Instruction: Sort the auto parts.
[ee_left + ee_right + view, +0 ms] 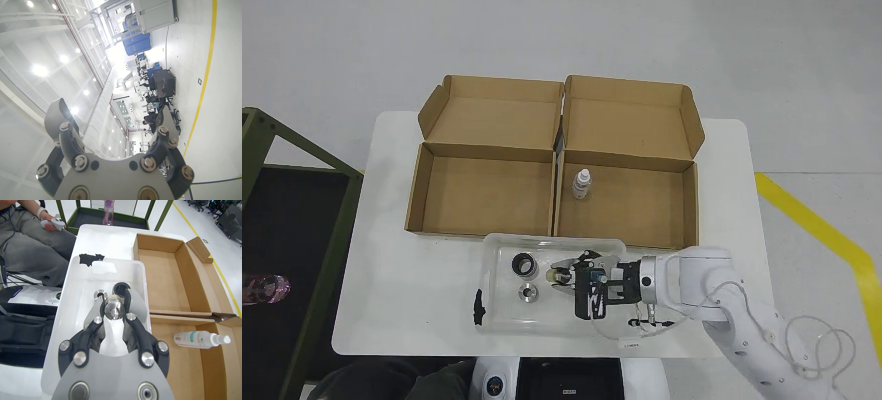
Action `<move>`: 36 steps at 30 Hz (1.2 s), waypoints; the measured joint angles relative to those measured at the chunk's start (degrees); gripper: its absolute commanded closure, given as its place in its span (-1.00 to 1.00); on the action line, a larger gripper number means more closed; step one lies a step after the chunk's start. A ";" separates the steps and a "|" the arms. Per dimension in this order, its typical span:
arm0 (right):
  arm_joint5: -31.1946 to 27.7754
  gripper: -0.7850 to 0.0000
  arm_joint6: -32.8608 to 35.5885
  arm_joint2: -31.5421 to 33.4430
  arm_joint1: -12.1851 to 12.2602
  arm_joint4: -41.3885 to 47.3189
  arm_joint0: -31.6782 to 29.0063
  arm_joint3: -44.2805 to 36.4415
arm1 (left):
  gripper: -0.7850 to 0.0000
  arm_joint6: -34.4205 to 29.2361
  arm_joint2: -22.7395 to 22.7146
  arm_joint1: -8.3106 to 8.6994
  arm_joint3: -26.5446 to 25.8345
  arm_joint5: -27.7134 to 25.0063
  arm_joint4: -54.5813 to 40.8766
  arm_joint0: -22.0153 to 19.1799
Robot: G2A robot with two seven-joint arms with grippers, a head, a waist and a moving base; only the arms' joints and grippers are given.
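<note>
A clear plastic bin stands at the table's front. Above it my right gripper is shut on a silver cylindrical metal part with a pale collar, one finger on each side. A black ring part and a silver bushing lie on the bin floor below. My left gripper points out across the room, open, with nothing between its fingers.
Two open cardboard boxes sit behind the bin: the left box is bare, the right box holds a white spray bottle. Black tape sticks to the bin's left rim. A green cart stands left.
</note>
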 measured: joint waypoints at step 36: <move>3.31 1.00 6.64 5.50 0.70 2.86 10.95 16.24 | -1.00 0.00 0.00 0.00 0.00 0.00 0.00 0.00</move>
